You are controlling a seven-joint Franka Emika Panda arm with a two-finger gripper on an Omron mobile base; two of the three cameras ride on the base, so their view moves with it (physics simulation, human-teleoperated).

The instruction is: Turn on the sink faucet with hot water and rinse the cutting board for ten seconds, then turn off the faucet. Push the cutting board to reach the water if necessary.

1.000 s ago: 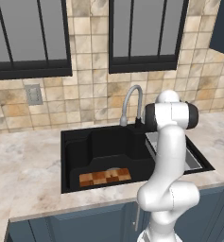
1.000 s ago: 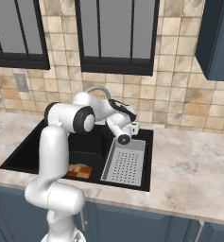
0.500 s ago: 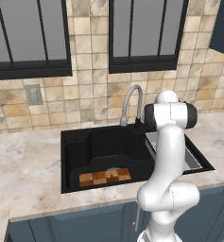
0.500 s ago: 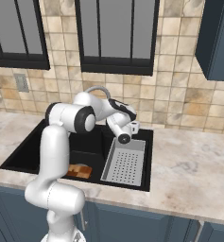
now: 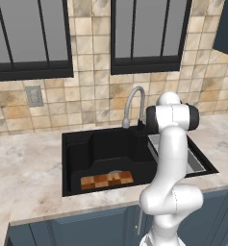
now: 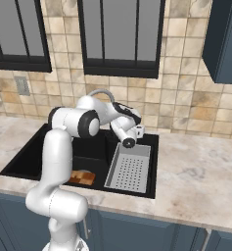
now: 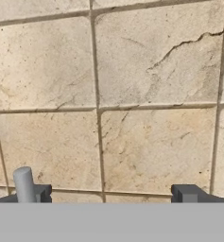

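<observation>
The sink faucet (image 5: 134, 100) arches over the back rim of the black sink (image 5: 77, 153), and no water runs from its spout. The checkered cutting board (image 5: 107, 180) lies flat on the basin floor near the front wall, to the left of the spout. In the right base view, my gripper (image 6: 138, 130) hovers behind the sink at the faucet's base, facing the tiled wall. In the hand view the gripper (image 7: 113, 194) is open and holds nothing. A short grey rod (image 7: 24, 184), apparently the faucet's lever, stands against the left fingertip (image 7: 41, 193).
A grey perforated drainer tray (image 6: 129, 169) fills the sink's right part, below my hand. Marble counter (image 5: 24, 182) surrounds the basin. The tiled wall (image 7: 146, 142) is close in front of the fingers. My own arm (image 5: 171, 158) rises over the sink's right side.
</observation>
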